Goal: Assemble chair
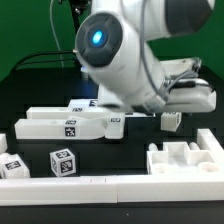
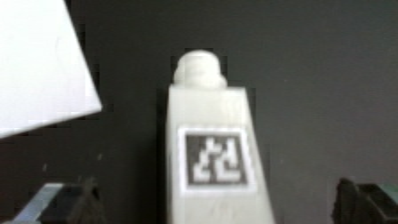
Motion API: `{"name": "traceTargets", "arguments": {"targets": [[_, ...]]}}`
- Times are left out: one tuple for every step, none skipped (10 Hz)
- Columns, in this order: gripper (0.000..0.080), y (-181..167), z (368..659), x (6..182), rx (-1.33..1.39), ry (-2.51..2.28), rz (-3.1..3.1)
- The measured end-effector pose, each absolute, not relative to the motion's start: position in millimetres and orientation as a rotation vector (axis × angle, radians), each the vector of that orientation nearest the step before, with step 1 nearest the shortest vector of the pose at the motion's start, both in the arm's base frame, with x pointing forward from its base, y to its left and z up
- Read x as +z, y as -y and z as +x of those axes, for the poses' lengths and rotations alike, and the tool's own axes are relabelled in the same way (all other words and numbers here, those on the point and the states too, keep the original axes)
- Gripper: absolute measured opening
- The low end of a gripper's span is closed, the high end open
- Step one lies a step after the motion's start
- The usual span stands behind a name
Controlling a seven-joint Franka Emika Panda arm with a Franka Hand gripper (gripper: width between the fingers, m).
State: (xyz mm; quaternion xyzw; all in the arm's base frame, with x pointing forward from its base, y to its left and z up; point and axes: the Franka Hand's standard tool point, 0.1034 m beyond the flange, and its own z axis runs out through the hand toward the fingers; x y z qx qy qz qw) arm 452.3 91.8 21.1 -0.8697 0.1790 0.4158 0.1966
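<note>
In the wrist view a white chair leg [image 2: 214, 130] with a rounded peg at its far end and a square tag on its face lies on the black table. My gripper [image 2: 217, 202] is open, one dark finger [image 2: 68, 202] on each side of the leg with a clear gap to it. A white slab [image 2: 36, 70] lies beside the leg. In the exterior view the arm hangs over long white chair pieces [image 1: 70, 125], and the arm's body hides the fingers. A tagged cube-like piece [image 1: 63, 162] and a small piece [image 1: 170, 119] lie apart.
A white notched frame [image 1: 185, 160] runs along the front and the exterior view's right. Another white part [image 1: 10, 168] sits at the exterior view's left edge. A white part of the arm hangs on the exterior view's right. Cables hang at the back.
</note>
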Motion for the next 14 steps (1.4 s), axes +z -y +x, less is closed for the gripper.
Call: {"name": "traceTargets", "arguments": {"targets": [[0.0649,-93,448,20.3,1.237,-0.493,-2.390],[0.0649,-93,451,17.4,1.230,-0.494,-2.394],[0.0649,-93,451,17.8,1.242,-0.514,-2.390],[0.0649,-94,451,17.8,1.304,-0.597,-2.366],[0.0649,-95,453,12.3,1.321,-0.637,-2.354],[0.0649,-95,450,9.8,1.332,-0.643,-2.351],[0.0649,-95,451,9.9,1.330,-0.644,-2.352],[0.0502,-95,450,9.6,1.331,-0.644,-2.352],[0.0502,-95,450,9.4,1.331,-0.644,-2.351],[0.0365,-95,450,9.3,1.332,-0.644,-2.351],[0.0283,-95,450,9.5,1.332,-0.644,-2.350],[0.0283,-95,450,9.6,1.330,-0.644,-2.352],[0.0284,-94,452,13.3,1.313,-0.628,-2.360],[0.0284,-86,453,27.4,1.310,-0.580,-2.343]]}}
